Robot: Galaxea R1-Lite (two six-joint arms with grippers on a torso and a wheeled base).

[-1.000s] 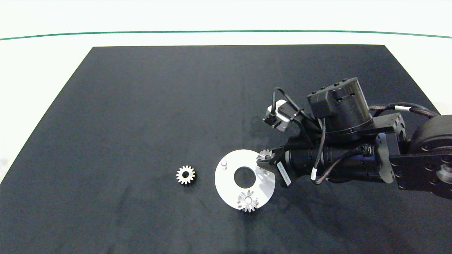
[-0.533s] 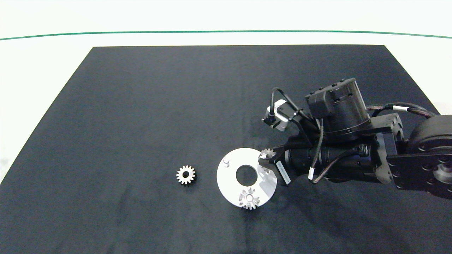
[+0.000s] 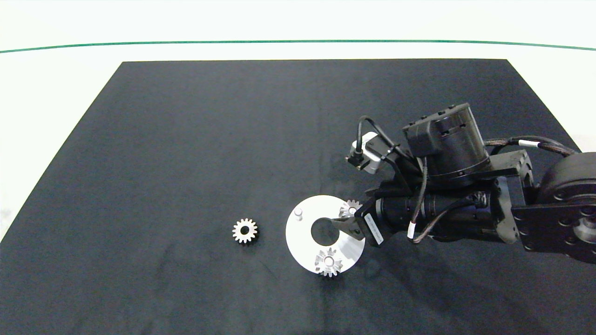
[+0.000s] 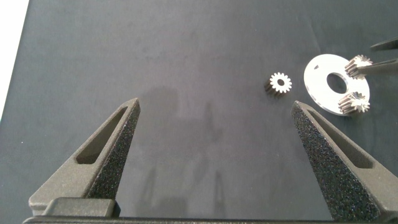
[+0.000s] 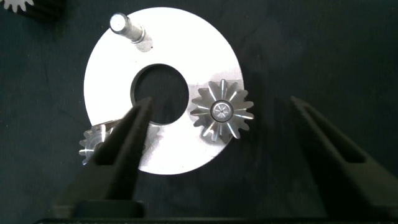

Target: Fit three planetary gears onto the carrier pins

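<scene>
The white disc (image 3: 302, 237) lies on the black mat, with one bare carrier pin (image 3: 298, 214) at its upper left. One planetary gear (image 3: 328, 263) sits on the disc's near pin. A second gear (image 5: 222, 112) sits at the disc's right, a pin end showing in its bore. My right gripper (image 3: 351, 211) is open around that second gear without touching it, one finger (image 5: 124, 149) partly covering the near gear (image 5: 90, 144). The third gear (image 3: 245, 230) lies loose on the mat, left of the disc. My left gripper (image 4: 214, 104) hangs open over bare mat, far from the parts.
The black mat (image 3: 186, 139) covers most of the white table, with open mat left of and behind the disc. The right arm (image 3: 465, 186) fills the mat's right side. The left arm is out of the head view.
My right gripper has opened and let go of the gear at the disc's right, which now sits slightly lower. One finger has swung out over the disc. The disc shifted slightly right.
</scene>
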